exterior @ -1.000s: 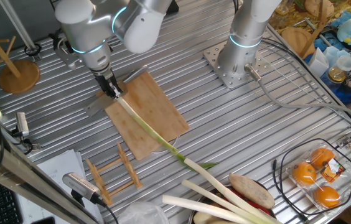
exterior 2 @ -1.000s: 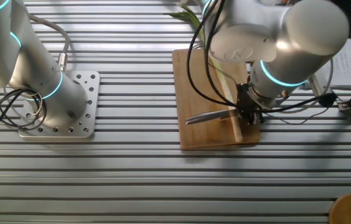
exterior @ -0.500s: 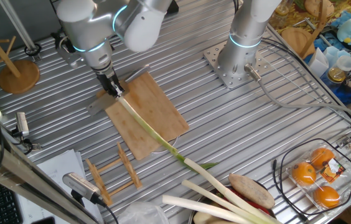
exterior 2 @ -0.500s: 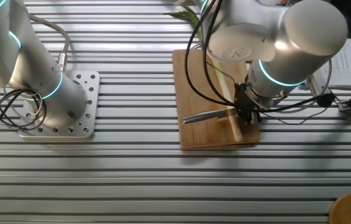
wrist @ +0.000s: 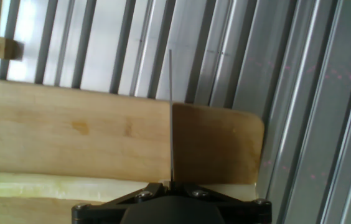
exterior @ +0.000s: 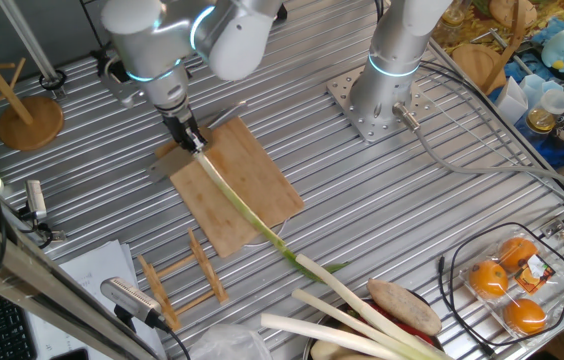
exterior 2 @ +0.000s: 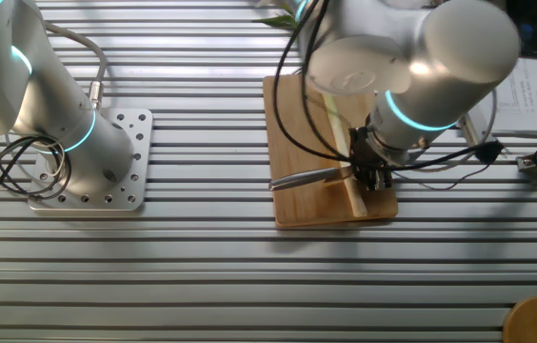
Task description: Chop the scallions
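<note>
Claw (exterior 2: 371, 177): clenched on a knife (exterior 2: 308, 178), blade edge-on over the pale end of the scallions (exterior: 245, 211) — one long stalk lying along the cutting board (exterior: 262, 180), no cut pieces visible — chopping apparently barely begun, nearly all left.

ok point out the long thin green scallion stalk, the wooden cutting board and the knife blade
long thin pale-green scallion stalk (exterior: 245, 210), one fixed view, mid-stalk over the board
rectangular wooden cutting board (exterior: 252, 178), one fixed view, bare top surface right of the stalk
thin metal knife blade (exterior 2: 305, 178), the other fixed view, middle of the blade
</note>
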`<action>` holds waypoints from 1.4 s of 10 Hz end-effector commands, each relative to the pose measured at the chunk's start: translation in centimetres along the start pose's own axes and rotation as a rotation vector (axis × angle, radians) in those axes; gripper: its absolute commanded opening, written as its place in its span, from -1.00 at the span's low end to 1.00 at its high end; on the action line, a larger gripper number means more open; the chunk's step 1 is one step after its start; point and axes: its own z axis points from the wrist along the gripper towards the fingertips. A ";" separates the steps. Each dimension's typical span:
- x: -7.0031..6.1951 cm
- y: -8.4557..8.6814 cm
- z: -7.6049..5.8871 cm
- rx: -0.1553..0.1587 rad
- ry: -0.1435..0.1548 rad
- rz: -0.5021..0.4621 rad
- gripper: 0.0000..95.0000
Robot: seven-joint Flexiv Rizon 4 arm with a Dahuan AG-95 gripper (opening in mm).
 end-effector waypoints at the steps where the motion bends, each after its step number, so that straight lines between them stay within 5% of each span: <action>1: 0.6 0.0 0.7 0.005 -0.022 0.003 -1.00; 4: 0.0 -0.1 -0.4 0.004 -0.034 0.003 -1.00; 6: -0.7 -0.4 0.5 0.008 -0.067 0.005 -1.00; 7: -1.1 -0.4 -0.1 -0.021 -0.051 0.014 -1.00; 9: -1.9 -0.4 -1.2 0.001 -0.050 0.011 -1.00; 14: -3.3 -0.3 -1.4 -0.002 -0.057 0.015 -1.00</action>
